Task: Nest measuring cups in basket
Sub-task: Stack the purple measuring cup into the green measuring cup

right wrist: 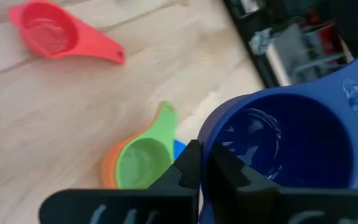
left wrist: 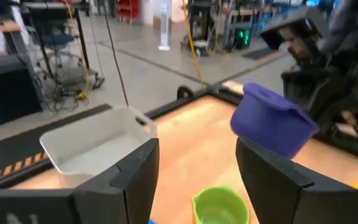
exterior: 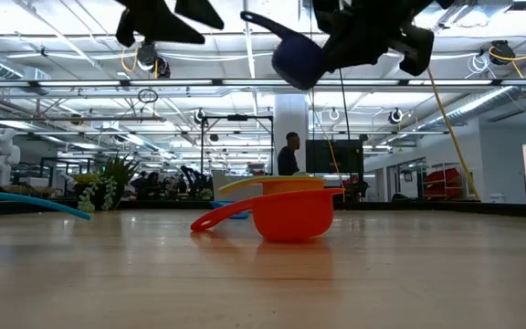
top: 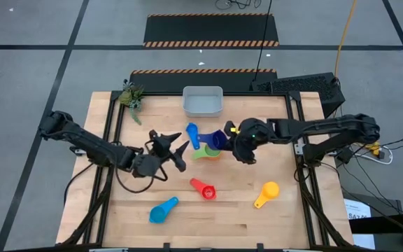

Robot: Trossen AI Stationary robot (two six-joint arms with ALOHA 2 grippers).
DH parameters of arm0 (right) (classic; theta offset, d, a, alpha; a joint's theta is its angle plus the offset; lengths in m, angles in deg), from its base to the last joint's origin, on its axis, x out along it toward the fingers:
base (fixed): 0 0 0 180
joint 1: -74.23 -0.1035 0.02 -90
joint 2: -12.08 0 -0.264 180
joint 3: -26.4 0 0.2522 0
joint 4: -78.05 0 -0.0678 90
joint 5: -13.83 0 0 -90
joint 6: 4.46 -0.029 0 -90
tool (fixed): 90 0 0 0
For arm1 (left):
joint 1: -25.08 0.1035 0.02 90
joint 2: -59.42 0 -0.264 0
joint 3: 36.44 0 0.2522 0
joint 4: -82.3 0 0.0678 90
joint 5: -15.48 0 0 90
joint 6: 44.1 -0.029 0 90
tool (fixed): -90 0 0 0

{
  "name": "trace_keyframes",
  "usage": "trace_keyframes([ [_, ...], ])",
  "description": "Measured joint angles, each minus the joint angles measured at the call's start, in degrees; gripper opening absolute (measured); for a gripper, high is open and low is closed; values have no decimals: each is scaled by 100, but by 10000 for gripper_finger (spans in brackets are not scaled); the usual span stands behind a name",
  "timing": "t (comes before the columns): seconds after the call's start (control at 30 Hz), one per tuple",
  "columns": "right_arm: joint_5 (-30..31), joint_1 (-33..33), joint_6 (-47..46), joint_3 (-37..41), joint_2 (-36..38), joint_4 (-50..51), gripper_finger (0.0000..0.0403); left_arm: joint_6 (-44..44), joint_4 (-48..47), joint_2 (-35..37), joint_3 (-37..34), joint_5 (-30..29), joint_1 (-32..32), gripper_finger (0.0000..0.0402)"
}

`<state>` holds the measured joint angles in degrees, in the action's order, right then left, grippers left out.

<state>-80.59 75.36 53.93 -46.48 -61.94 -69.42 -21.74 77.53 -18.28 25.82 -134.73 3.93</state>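
The wooden counter [top: 243,210] is the biggest thing here. At its far edge sits the pale basket [top: 202,101], and nothing is in it. A small green plant [top: 131,96] stands near the far left corner.

The left pincer [top: 179,150] hovers near the middle of the counter, just left of the cup pile. Its two fingers [left wrist: 135,171] stand apart and hold nothing.

The right pincer [top: 234,142] is closed tight on the navy cup [right wrist: 291,149]. It holds that big cup up in the air, just right of the pile and well above the counter.

The pile has a green cup [right wrist: 138,158] sitting inside an orange cup [right wrist: 107,168], with a bit of blue showing beside them. A light blue cup [top: 192,133] lies next to the pile, on the basket side.

Nearer the front lie three more cups, each on its own: a blue cup [top: 164,210], a yellow cup [top: 266,193] and a red cup [top: 203,187].
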Motion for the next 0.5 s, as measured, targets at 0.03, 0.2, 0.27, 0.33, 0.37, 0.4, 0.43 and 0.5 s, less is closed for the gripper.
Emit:
trace_keyframes([
  [0.03, -20, 15, 38, -30, -31, 70, 0, 127, -145, -33, 0, 155, 41, 214],
  [0.2, -25, 106, 123, -39, -65, 394, 0, 425, -507, -338, 0, 622, 174, 224],
  [0.27, -22, 116, 123, -39, -63, 662, 0, 399, -488, -502, 4, 670, 202, 236],
  [0.33, -18, 118, 123, -39, -65, 917, 0, 365, -511, -688, 4, 701, 201, 253],
  [0.37, -18, 116, 123, -39, -59, 1032, 0, 364, -498, -775, 4, 735, 201, 262],
  [0.4, -17, 116, 125, -39, -57, 1130, 0, 362, -498, -855, 4, 741, 201, 272],
  [0.43, -19, 116, 124, -39, -54, 1207, 0, 342, -500, -936, 4, 750, 201, 282],
  [0.5, -18, 116, 127, -39, -53, 1275, 0, 336, -496, -1105, 4, 750, 214, 302],
])
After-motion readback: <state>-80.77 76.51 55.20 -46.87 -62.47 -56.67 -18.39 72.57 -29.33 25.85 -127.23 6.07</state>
